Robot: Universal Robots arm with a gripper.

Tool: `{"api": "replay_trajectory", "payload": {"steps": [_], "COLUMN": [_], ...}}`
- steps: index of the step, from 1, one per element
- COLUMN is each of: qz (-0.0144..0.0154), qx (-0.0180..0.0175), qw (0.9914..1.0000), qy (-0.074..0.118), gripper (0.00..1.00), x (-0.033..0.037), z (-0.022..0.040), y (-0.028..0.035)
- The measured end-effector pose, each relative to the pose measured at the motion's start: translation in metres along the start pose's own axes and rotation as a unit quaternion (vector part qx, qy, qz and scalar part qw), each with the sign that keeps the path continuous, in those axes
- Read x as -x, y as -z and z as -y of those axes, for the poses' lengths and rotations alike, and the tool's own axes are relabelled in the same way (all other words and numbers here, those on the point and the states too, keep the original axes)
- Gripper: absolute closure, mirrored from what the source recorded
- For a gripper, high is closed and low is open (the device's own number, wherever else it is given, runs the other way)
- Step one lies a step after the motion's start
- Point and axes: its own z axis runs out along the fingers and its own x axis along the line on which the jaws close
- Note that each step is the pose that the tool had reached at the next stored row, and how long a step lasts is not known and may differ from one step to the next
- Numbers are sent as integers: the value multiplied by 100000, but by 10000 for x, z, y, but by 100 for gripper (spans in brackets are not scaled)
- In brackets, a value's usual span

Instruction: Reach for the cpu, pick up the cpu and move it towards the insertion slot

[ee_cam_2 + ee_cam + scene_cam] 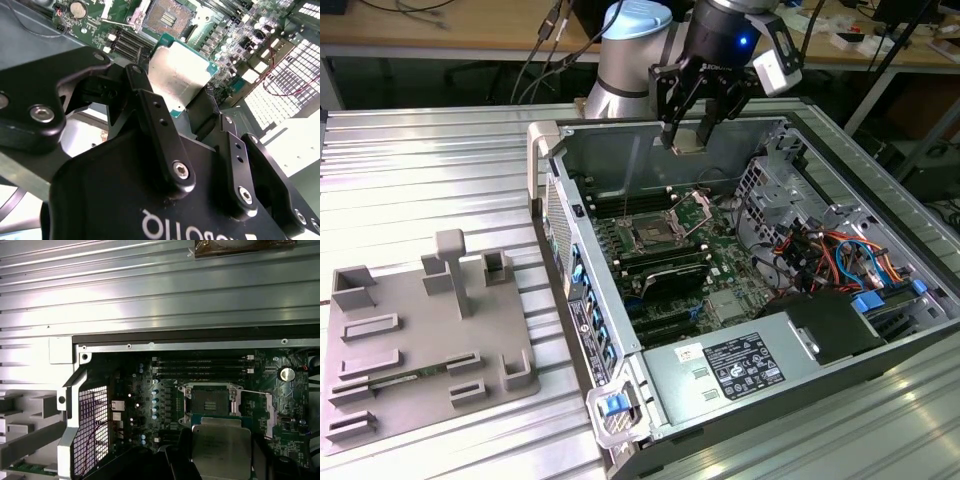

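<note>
Here hand (187, 107) pinches cpu (177, 75), lower edge hidden; insertion slot (210, 400) open below.

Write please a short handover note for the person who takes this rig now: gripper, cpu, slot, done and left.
Gripper: shut on the cpu, held in the air above the open computer case.
Insertion slot: open on the green motherboard, dark centre bare, lever raised; in both wrist views it lies just beyond the held chip.
Done: reach and pick-up.
Left: the rest of the move to the slot.
</note>
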Motion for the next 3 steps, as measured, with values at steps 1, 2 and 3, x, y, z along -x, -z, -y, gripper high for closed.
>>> {"api": "replay_trajectory", "payload": {"steps": [1,2,3], "qz": [2,0,2], "qx": [0,-1,1], "qw": [100000,100000,100000], "qy": [-6,-6,-7], "gripper": [45,45,45], "x": [0,0,0], "z": [0,0,0], "y": [0,0,0]}}
